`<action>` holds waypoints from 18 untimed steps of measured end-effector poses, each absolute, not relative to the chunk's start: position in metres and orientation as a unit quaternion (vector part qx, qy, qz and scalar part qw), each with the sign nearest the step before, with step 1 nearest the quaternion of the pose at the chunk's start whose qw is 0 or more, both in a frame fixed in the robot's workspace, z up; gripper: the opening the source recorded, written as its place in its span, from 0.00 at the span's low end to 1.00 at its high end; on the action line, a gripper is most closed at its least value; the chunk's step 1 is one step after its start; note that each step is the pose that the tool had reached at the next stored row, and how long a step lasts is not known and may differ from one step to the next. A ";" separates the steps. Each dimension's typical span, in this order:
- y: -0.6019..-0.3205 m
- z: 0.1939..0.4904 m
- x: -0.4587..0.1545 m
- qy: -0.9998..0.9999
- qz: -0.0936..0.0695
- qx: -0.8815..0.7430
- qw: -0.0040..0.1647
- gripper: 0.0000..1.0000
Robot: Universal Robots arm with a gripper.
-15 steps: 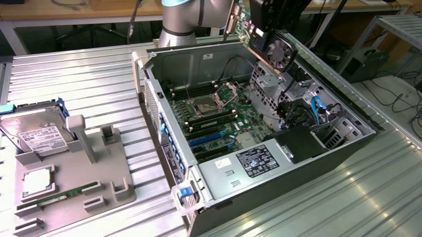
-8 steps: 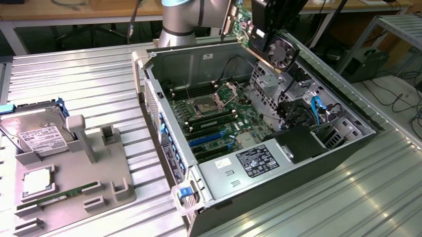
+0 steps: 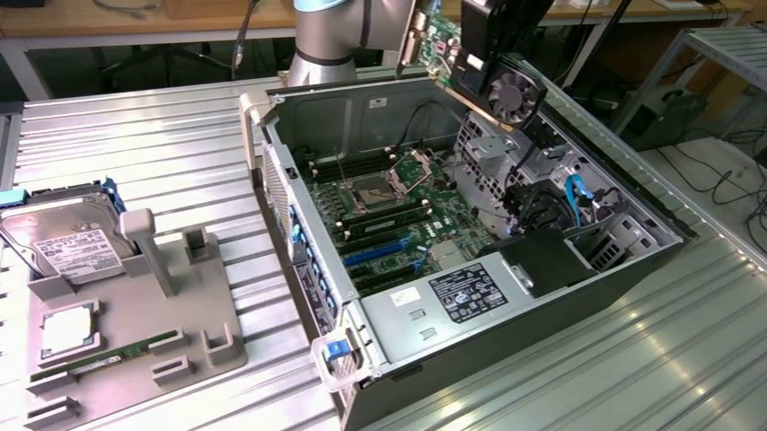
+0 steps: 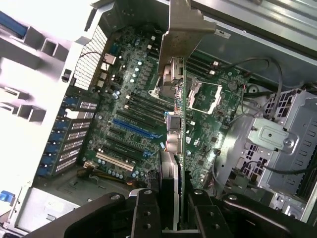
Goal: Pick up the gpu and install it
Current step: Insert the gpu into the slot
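Observation:
The gpu [image 3: 441,45], a green card with a round black fan [image 3: 518,94], hangs tilted in the air above the far side of the open computer case [image 3: 623,269]. My gripper [image 3: 489,58] is shut on it from above. In the wrist view the gpu [image 4: 181,124] appears edge-on, its silver end bracket [image 4: 184,29] pointing away from the camera, clamped between my black fingers [image 4: 143,213] of the gripper [image 4: 171,210]. Below it lies the motherboard [image 4: 124,74] with its blue expansion slots [image 4: 134,128], also seen in the exterior view as blue expansion slots [image 3: 377,256]. The card is well above the board, touching nothing.
A grey parts fixture [image 3: 180,305] stands at the exterior view's left, holding a hard drive [image 3: 60,238], a processor [image 3: 66,328] and a RAM stick [image 3: 108,355]. Inside the case are the power supply [image 3: 468,296], a drive cage [image 4: 277,134] and loose black cables [image 4: 257,64].

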State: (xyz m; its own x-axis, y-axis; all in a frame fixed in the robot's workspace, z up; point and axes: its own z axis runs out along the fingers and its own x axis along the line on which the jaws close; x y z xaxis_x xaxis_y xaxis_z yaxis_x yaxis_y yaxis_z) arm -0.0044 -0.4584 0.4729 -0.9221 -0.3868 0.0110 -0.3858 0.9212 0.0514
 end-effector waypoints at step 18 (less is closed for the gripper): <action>-0.458 0.473 -0.004 -0.953 -0.023 0.302 0.013 0.27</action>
State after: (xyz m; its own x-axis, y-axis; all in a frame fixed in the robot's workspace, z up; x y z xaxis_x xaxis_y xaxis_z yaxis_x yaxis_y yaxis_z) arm -0.0044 -0.4584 0.4728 -0.8173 -0.5761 0.0110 -0.5749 0.8166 0.0514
